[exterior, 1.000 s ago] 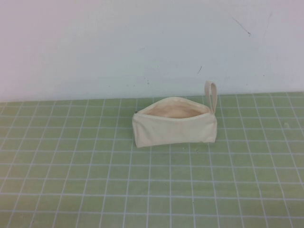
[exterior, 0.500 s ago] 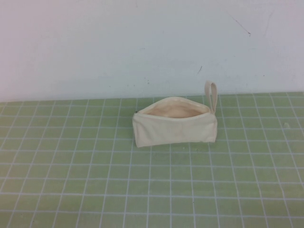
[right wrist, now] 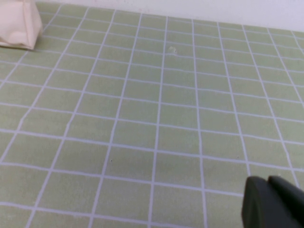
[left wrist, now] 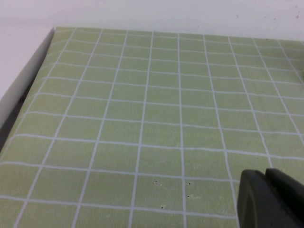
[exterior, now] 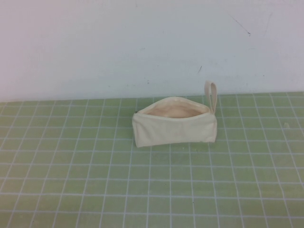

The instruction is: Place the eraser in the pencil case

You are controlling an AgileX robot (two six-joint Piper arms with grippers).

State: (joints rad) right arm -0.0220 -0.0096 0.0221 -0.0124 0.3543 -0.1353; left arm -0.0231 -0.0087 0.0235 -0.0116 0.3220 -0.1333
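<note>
The cream pencil case stands on the green grid mat near the back wall, its zip open and beige lining showing, its loop strap sticking up at its right end. One corner of it shows in the right wrist view. The eraser is not visible in any view. Neither arm shows in the high view. My left gripper hovers over bare mat, its two dark fingers pressed together and empty. My right gripper is likewise shut and empty over bare mat, well away from the case.
The green grid mat covers the table up to a white wall. The mat's edge and a white border show in the left wrist view. A small pale speck lies on the mat in the right wrist view.
</note>
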